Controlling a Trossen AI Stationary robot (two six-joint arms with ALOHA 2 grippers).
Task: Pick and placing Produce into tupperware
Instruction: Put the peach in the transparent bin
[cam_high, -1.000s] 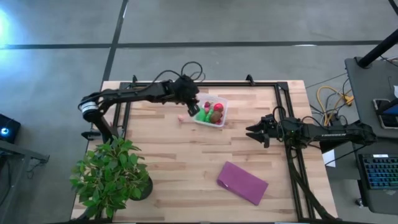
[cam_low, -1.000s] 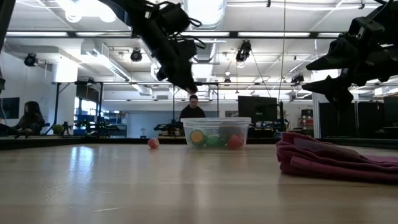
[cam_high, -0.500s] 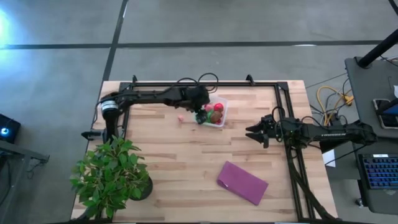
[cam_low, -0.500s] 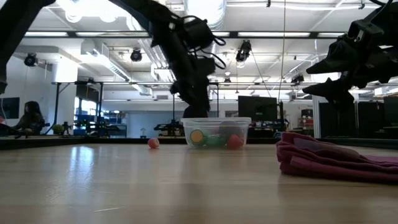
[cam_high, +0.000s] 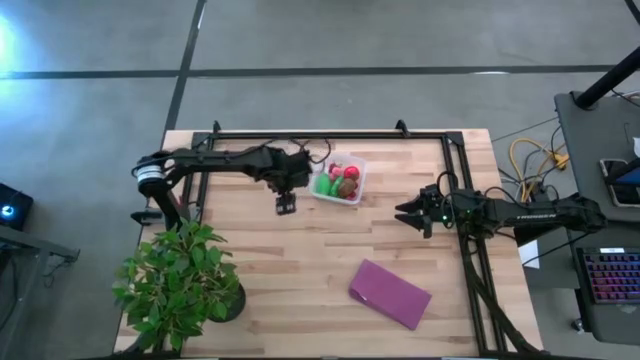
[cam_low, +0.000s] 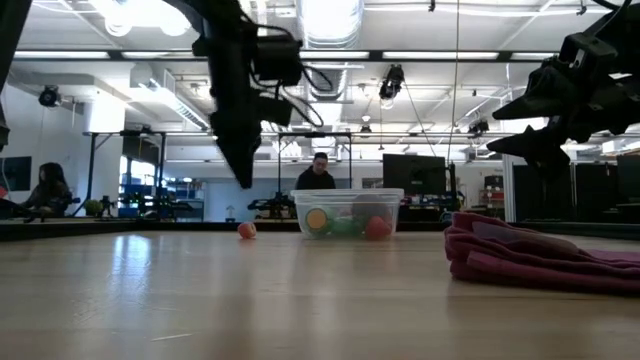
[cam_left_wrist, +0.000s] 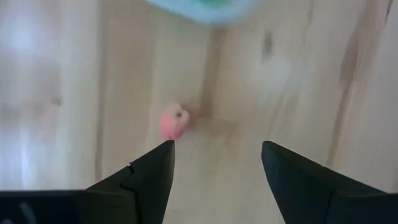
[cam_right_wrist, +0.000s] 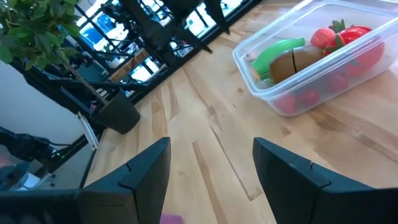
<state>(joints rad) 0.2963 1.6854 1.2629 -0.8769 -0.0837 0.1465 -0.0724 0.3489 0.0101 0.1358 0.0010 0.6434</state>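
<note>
The clear tupperware (cam_high: 356, 170) stands at the table's far middle, holding green, red and brown produce (cam_high: 338, 181); it also shows in the low view (cam_low: 348, 212) and the right wrist view (cam_right_wrist: 323, 59). One pink piece of produce (cam_left_wrist: 172, 122) lies on the wood just left of the tub (cam_low: 246, 230). My left gripper (cam_high: 287, 205) hangs open above it, fingers pointing down (cam_left_wrist: 217, 152), touching nothing. My right gripper (cam_high: 405, 213) waits open at the right, raised above the table (cam_right_wrist: 211, 149).
A folded purple cloth (cam_high: 390, 293) lies near the front right. A leafy potted plant (cam_high: 180, 280) stands at the front left corner. A black frame rail (cam_high: 330, 135) runs along the table's far edge. People sit and stand in the room behind (cam_low: 316, 172).
My left gripper went right over the tub, opened and let a red piece drop in. It then swung back toward the table's left and near edge and now hangs above the pink piece.
</note>
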